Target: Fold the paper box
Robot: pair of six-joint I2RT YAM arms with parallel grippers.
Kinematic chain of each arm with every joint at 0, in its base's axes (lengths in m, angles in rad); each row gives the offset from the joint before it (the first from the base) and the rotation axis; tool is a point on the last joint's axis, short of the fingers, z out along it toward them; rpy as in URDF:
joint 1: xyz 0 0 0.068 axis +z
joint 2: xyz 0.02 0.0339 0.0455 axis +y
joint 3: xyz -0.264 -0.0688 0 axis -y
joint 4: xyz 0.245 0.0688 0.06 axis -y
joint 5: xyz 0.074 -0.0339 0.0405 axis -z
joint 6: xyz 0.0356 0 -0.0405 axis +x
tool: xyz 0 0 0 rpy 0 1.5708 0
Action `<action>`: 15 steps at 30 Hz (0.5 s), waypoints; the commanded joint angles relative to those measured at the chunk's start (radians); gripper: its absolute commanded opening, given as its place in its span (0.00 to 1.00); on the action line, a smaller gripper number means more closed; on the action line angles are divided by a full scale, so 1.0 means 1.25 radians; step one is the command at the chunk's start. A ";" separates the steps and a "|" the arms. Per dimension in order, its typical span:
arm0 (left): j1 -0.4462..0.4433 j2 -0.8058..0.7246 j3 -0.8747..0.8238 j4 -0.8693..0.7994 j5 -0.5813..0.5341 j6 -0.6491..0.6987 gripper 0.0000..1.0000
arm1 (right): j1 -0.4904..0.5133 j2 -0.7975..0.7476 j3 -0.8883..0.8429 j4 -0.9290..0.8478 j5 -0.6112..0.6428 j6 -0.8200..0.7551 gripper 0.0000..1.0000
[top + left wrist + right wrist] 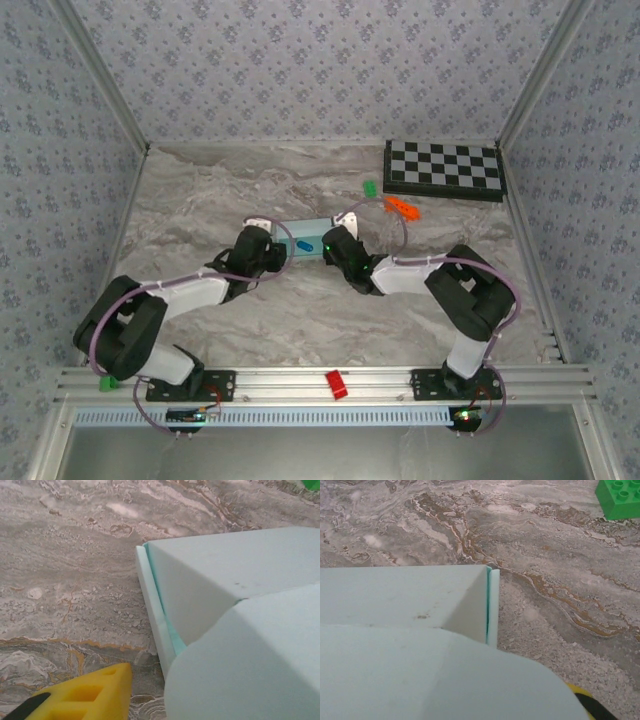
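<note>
The paper box (305, 232), pale turquoise card, lies mid-table between my two grippers. My left gripper (275, 248) is at its left end and my right gripper (334, 246) at its right end. In the left wrist view the paper box (220, 575) shows its double-walled end, with a rounded flap (250, 665) close to the camera. One yellow finger (90, 697) stands clear of the card, with bare table between them; the other finger is hidden behind the flap. In the right wrist view the paper box (395, 595) shows its right corner. A near flap (445, 680) covers all but a sliver of one finger (587, 705).
A black-and-white checkerboard (444, 168) lies at the back right. A green brick (369, 187) (620, 497) and an orange piece (402, 207) sit just beyond the right gripper. A red piece (336, 383) rests on the front rail. Patterned walls enclose the table.
</note>
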 commanded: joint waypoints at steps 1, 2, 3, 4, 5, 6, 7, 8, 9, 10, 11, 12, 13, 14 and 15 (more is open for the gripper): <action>-0.005 -0.034 -0.016 0.001 -0.014 0.023 0.42 | 0.008 -0.032 -0.007 -0.026 0.018 0.009 0.32; -0.005 -0.041 -0.022 -0.003 -0.017 0.024 0.43 | 0.009 -0.034 -0.009 -0.027 0.019 0.006 0.33; -0.004 -0.048 -0.024 -0.010 -0.020 0.024 0.43 | 0.011 -0.039 -0.012 -0.029 0.019 0.004 0.34; -0.005 -0.054 -0.027 -0.016 -0.019 0.029 0.44 | 0.012 -0.041 -0.014 -0.029 0.018 0.001 0.35; -0.004 -0.062 -0.029 -0.022 -0.019 0.033 0.44 | 0.014 -0.047 -0.016 -0.033 0.018 0.001 0.37; -0.005 -0.072 -0.034 -0.027 -0.020 0.035 0.45 | 0.015 -0.051 -0.018 -0.037 0.017 0.000 0.38; -0.005 -0.081 -0.039 -0.031 -0.023 0.038 0.45 | 0.016 -0.055 -0.020 -0.041 0.017 0.000 0.40; -0.004 -0.093 -0.044 -0.041 -0.028 0.040 0.45 | 0.016 -0.062 -0.025 -0.045 0.016 0.000 0.41; -0.004 -0.107 -0.049 -0.051 -0.035 0.043 0.46 | 0.017 -0.069 -0.031 -0.050 0.018 0.000 0.41; -0.005 -0.120 -0.052 -0.064 -0.043 0.044 0.46 | 0.018 -0.077 -0.039 -0.052 0.020 0.000 0.41; -0.004 -0.135 -0.058 -0.077 -0.057 0.045 0.48 | 0.019 -0.089 -0.050 -0.053 0.024 0.001 0.42; -0.004 -0.146 -0.063 -0.087 -0.071 0.046 0.49 | 0.020 -0.098 -0.062 -0.052 0.028 0.001 0.42; -0.004 -0.159 -0.070 -0.096 -0.087 0.047 0.49 | 0.020 -0.111 -0.075 -0.054 0.034 0.004 0.43; -0.005 -0.170 -0.077 -0.104 -0.101 0.047 0.50 | 0.020 -0.123 -0.088 -0.064 0.036 0.009 0.43; -0.003 -0.178 -0.080 -0.115 -0.116 0.044 0.51 | 0.019 -0.133 -0.097 -0.072 0.043 0.010 0.43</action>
